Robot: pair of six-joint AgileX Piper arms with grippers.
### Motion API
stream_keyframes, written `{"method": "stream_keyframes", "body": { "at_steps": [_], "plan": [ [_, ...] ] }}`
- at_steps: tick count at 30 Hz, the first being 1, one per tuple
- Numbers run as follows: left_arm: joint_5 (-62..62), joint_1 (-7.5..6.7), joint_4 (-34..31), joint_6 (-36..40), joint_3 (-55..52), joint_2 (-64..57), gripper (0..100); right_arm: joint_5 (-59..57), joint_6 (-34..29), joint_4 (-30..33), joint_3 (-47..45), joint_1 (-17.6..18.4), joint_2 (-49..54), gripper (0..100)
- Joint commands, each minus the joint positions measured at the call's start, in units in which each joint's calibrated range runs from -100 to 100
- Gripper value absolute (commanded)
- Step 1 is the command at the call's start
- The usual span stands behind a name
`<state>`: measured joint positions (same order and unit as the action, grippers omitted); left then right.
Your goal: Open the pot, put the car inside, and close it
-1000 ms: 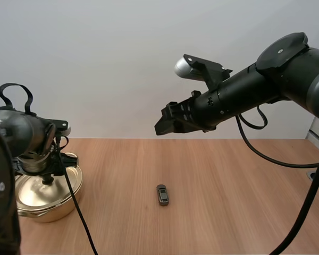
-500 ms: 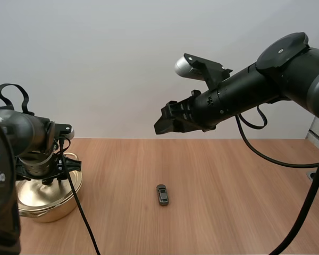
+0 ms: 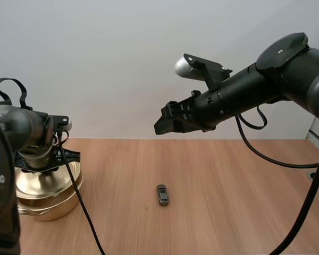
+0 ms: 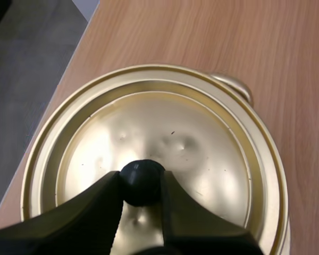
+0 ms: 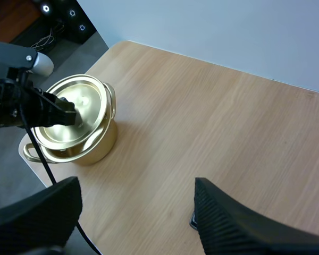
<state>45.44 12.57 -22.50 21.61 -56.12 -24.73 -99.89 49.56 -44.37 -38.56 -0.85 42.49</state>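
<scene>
My left gripper [image 4: 141, 183] pinches the black knob [image 4: 142, 174] of the lid [image 4: 173, 133] to free the pot [image 3: 48, 204] at the high view's left edge, while my right gripper [image 3: 166, 123] hangs open and empty, ready for the car [image 3: 162, 194] lying on the table [image 3: 228, 186] at lower centre.

My left gripper [image 4: 142, 187] points down at a slant, its 2 fingers [image 4: 95, 204] pinching the lid knob [image 4: 142, 174]. My right gripper [image 3: 167, 121] hangs high on its outstretched arm, fingers spread wide apart.
</scene>
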Motion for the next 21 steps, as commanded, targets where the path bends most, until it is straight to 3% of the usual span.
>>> {"method": "stream_keyframes", "body": {
  "at_steps": [1, 11, 21],
  "plan": [
    [7.7, 0.02, -0.1, -0.3, 5.1, -0.9, 0, -0.1, 0.0, 0.0, 0.1, 0.0, -0.1, 100],
    [31.5, 0.02, 7.7, -9.8, 22.8, -14.7, 0, -0.1, 0.2, 0.6, -1.2, 0.0, -8.2, 100],
    [48.4, 0.02, 15.6, -16.2, 25.3, -30.7, 0, -0.1, 5.4, 4.8, -11.3, 0.0, -15.6, 100]
  ]
}}
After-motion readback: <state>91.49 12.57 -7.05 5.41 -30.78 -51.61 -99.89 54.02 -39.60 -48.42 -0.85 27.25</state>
